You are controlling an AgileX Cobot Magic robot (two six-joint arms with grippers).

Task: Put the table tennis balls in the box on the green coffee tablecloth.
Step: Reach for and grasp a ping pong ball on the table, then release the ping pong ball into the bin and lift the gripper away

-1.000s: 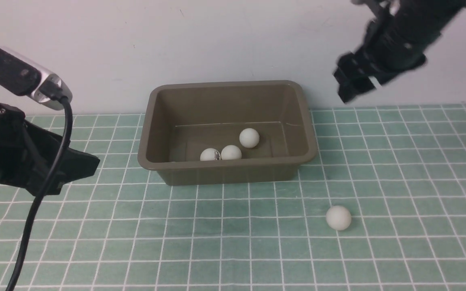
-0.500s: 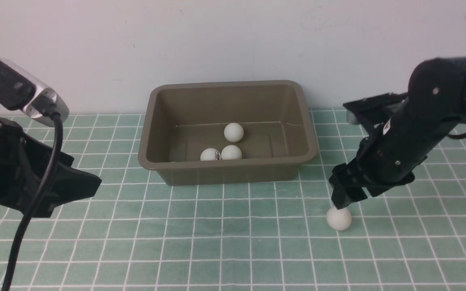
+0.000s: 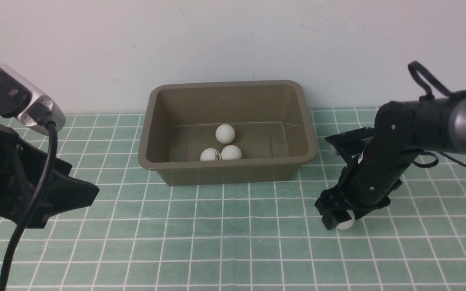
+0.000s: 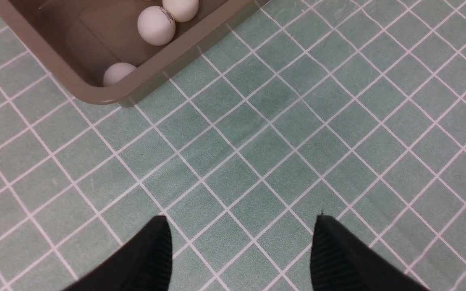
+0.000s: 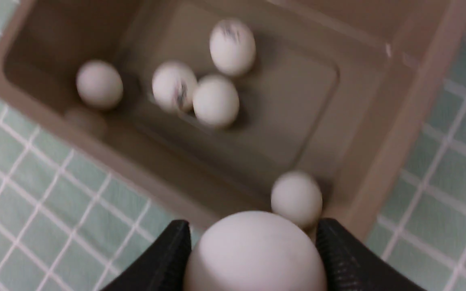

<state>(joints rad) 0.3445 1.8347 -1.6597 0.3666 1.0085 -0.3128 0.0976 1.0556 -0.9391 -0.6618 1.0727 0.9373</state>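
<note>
The olive-brown box (image 3: 225, 173) stands on the green checked tablecloth (image 3: 233, 242) at the back middle. Three white balls show inside it in the front view, one at the middle (image 3: 225, 133) and two by the front wall (image 3: 210, 154). The right wrist view shows several balls in the box (image 5: 216, 101). My right gripper (image 3: 338, 220) is down on the cloth to the right of the box. Its jaws stand open around a loose ball (image 5: 253, 250), which peeks out in the front view (image 3: 346, 224). My left gripper (image 4: 239, 226) is open and empty, over the cloth left of the box.
A pale wall runs close behind the box. The box corner (image 4: 95, 91) lies ahead of my left gripper in the left wrist view. The left arm's cable (image 3: 30, 210) hangs down at the front left.
My right arm has dropped from high at the back right down to the cloth, with its jaws now around the loose ball. One ball in the box rolled left.
</note>
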